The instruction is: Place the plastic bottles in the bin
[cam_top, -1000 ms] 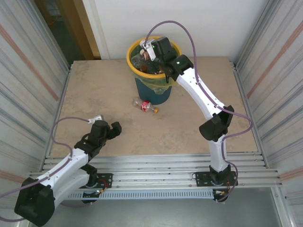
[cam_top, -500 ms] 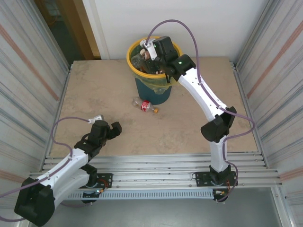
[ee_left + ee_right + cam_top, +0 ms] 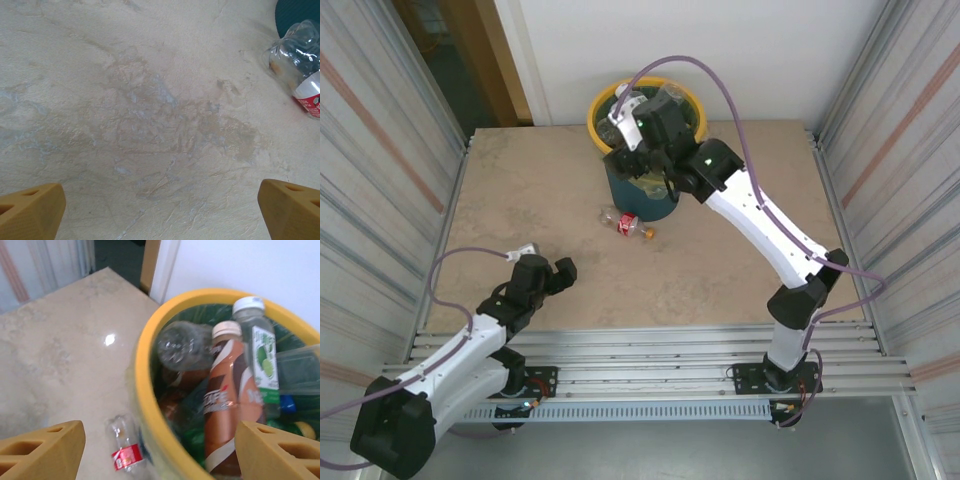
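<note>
The bin (image 3: 600, 102), dark teal with a yellow rim, stands at the back middle of the table. Inside it lie several plastic bottles: a brown one (image 3: 222, 400), a clear one with a lime label (image 3: 260, 352) and a crumpled clear one (image 3: 181, 344). One clear bottle with a red label (image 3: 627, 224) lies on the table just in front of the bin, also seen as the red-labelled bottle (image 3: 125, 450) and the bottle (image 3: 300, 65). My right gripper (image 3: 632, 160) hangs open and empty over the bin's front-left rim (image 3: 145, 370). My left gripper (image 3: 563, 272) is open and empty near the front left.
The tan tabletop (image 3: 540, 200) is walled by striped curtains left and right and a white wall behind. The bin's teal base (image 3: 300, 10) sits beside the lying bottle. The aluminium rail with both arm bases (image 3: 650, 350) runs along the near edge.
My right gripper has opened and swung from inside the bin towards its front-left rim, rising a little. The left arm and the bottle on the table have not moved.
</note>
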Robot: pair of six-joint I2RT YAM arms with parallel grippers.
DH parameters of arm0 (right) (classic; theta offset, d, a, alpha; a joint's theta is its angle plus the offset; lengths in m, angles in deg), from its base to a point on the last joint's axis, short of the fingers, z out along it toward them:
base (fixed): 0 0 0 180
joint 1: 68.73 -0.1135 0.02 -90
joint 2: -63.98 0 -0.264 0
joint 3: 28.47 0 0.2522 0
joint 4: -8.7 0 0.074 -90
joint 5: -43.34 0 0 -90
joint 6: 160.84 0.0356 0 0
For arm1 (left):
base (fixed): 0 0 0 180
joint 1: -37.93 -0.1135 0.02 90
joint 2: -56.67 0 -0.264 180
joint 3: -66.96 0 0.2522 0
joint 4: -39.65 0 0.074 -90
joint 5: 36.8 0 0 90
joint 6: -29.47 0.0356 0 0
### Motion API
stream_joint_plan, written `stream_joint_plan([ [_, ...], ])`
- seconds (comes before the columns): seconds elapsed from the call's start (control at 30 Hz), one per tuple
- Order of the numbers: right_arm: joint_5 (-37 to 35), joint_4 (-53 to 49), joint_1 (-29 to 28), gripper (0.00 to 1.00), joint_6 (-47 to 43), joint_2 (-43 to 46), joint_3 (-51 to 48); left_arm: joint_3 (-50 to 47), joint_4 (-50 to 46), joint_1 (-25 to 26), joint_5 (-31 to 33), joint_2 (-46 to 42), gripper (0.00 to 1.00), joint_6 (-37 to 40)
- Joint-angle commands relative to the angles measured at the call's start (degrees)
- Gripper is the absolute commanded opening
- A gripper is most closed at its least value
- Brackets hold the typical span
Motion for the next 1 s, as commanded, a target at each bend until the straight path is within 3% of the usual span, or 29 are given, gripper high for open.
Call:
stream_joint_plan([
  [0.0, -5.69, 0.09, -3.15, 0.79, -1.76, 1.89, -4.53, 1.07, -1.94, -0.54, 1.87, -1.71, 0.99, 0.67],
  [0.33, -8.46, -1.9, -7.58, 0.81, 2.48, -3.19, -12.73, 0.14, -4.4, -1.14, 2.56, -6.21, 0.99, 0.05],
  [0.5, -13.92, -4.79, -9.48, 0.82, 1.72, -10.69, -9.94, -0.06, -5.46, -1.33, 2.75, -7.47, 0.99, -0.09],
  [0.97, -18.8, -6.68, -9.31, 0.86, -1.32, -28.08, -1.53, -0.78, -4.73, -1.59, 2.57, -7.22, 0.99, -0.38],
])
